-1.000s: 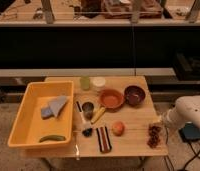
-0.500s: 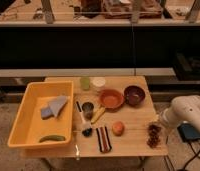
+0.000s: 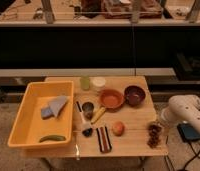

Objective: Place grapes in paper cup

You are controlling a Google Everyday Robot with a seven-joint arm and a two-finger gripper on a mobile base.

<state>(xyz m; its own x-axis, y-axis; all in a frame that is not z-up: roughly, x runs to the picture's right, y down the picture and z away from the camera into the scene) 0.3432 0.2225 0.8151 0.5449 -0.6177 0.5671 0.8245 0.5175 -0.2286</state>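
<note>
Slightly nearer the table than a second ago, the white arm [image 3: 185, 114] has edged toward the grapes, while everything on the wooden table [image 3: 135, 120] lies as it did. Its gripper [image 3: 162, 122] sits low at the arm's end, just beside the grapes [image 3: 154, 135] and a little above them; whether it is spread or closed I cannot tell. The grapes lie at the front right corner, a dark reddish-purple bunch stretched front to back. They look light and soft, a knobbly cluster likely to roll or shed berries if squeezed hard, so a gentle pinch across the narrow middle of the bunch seems the safest hold. The paper cup [image 3: 98, 82] stands upright at the back, well apart from the grapes, touching or nearly touching a pale green cup [image 3: 85, 82]; it is short, wide, plain white and probably light enough to tip if knocked. Between them sit a smooth orange bowl [image 3: 111, 99], a dark bowl [image 3: 134, 95] and a round peach-coloured fruit [image 3: 118, 128].
</note>
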